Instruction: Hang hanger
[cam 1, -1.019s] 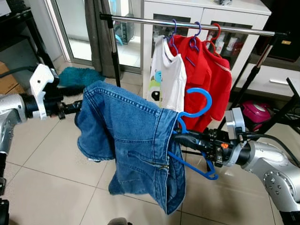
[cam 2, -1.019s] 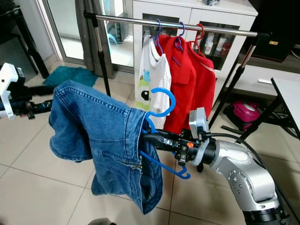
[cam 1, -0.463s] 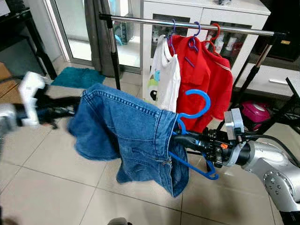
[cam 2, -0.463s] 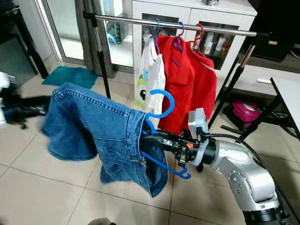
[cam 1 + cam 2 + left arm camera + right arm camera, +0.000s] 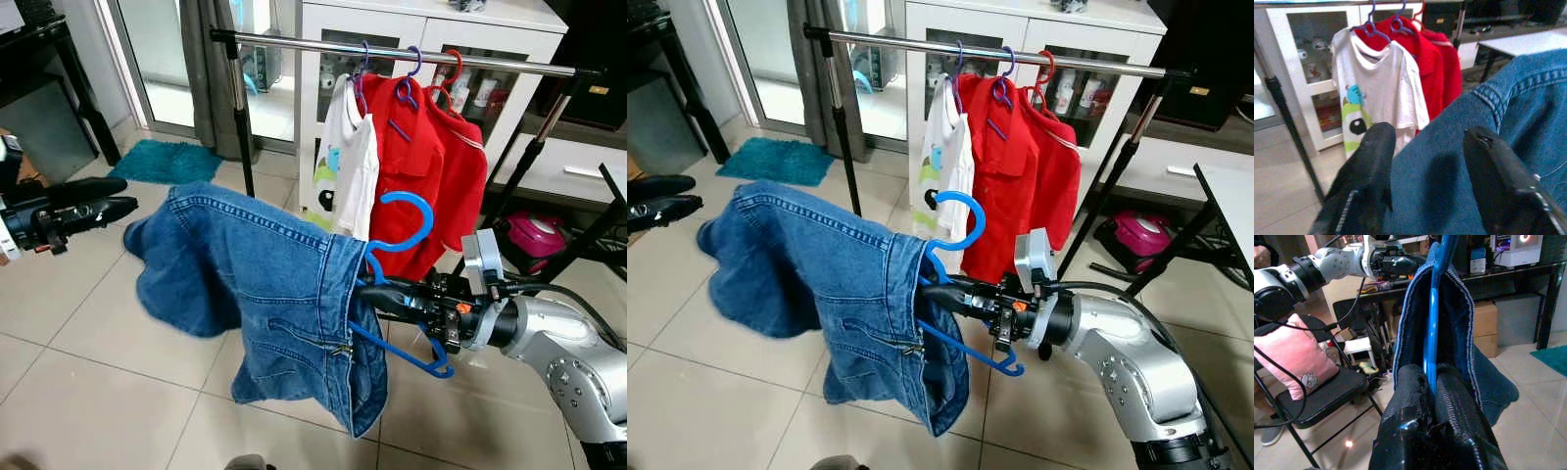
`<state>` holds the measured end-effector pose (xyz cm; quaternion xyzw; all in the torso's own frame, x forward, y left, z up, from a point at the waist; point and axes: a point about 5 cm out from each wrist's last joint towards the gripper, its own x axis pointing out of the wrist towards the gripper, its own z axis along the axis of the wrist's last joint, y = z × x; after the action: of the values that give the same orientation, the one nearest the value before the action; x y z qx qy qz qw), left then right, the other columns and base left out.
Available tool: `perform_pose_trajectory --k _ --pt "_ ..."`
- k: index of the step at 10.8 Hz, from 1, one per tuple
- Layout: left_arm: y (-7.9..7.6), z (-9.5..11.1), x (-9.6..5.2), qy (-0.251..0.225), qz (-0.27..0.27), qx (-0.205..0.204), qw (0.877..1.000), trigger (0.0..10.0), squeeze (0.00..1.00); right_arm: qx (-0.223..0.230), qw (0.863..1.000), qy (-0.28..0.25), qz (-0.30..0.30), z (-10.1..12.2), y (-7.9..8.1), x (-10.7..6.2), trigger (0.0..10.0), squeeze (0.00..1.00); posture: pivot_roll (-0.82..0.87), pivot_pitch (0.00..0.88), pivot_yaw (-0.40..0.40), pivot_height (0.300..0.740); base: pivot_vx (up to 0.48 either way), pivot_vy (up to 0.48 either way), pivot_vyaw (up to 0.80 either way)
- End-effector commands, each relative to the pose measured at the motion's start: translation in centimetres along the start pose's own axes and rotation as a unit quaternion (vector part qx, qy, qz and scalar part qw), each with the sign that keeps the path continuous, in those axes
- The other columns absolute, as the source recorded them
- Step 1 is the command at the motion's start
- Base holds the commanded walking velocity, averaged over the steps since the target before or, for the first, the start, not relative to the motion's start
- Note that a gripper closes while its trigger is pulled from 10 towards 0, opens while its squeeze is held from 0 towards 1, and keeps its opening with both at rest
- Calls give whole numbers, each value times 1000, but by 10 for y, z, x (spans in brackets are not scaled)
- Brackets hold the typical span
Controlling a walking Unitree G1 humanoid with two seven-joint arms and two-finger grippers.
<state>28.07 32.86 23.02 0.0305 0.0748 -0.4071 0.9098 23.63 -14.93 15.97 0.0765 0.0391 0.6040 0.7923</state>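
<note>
A pair of blue jeans (image 5: 265, 284) is draped over a blue plastic hanger (image 5: 404, 233) held in mid-air in front of me. My right gripper (image 5: 377, 294) is shut on the hanger's bar (image 5: 1432, 333), just beside the denim. My left gripper (image 5: 98, 201) hovers at the far left, open, a short way clear of the jeans' loose end (image 5: 1459, 161). Beyond them a metal clothes rail (image 5: 392, 49) runs across at head height. It carries a white T-shirt (image 5: 348, 166) and two red shirts (image 5: 436, 166) on hangers, with bare rail to their left.
The rail's black legs (image 5: 240, 127) stand on the tiled floor. A white cabinet (image 5: 421, 24) is behind the rail, a teal mat (image 5: 162, 162) at the left, a pink object (image 5: 534, 235) and a dark table frame (image 5: 607, 225) at the right.
My left gripper has drawn back to the left, away from the jeans, and stands open. The jeans' left end has sagged lower. The right gripper still holds the hanger in place.
</note>
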Motion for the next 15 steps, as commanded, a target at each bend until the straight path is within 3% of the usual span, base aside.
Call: perform_pose_trajectory --k 1,2,3,4,5,7,15 --pt "-5 1 9 1 -27 3 1000 10000 1000 -24 1000 -13 14 9 0 3 10000 0 33 0 -17 740 0 0 0" --pt "-6 -7 17 25 -35 12 999 10000 937 -25 999 -12 16 9 0 4 10000 0 32 0 -16 740 0 0 0" --pt "-3 -15 26 42 -27 28 998 10000 0 -26 999 -13 19 10 2 4 10000 0 25 0 -9 740 0 0 0" --pt "-3 -16 28 41 -31 25 998 10000 0 -26 999 -13 19 10 2 4 10000 0 24 0 -6 740 0 0 0" --pt "-10 -17 33 39 -67 3 997 4392 0 -27 999 -14 18 10 3 3 10000 0 22 0 0 740 0 0 0" --pt "-15 -20 36 41 -89 -7 995 0 0 -27 999 -16 16 9 3 4 10000 0 22 0 5 740 0 0 0" --pt "-14 -18 28 15 -69 -13 997 0 0 -28 999 -16 14 10 0 5 10000 0 31 0 -4 740 0 0 0"
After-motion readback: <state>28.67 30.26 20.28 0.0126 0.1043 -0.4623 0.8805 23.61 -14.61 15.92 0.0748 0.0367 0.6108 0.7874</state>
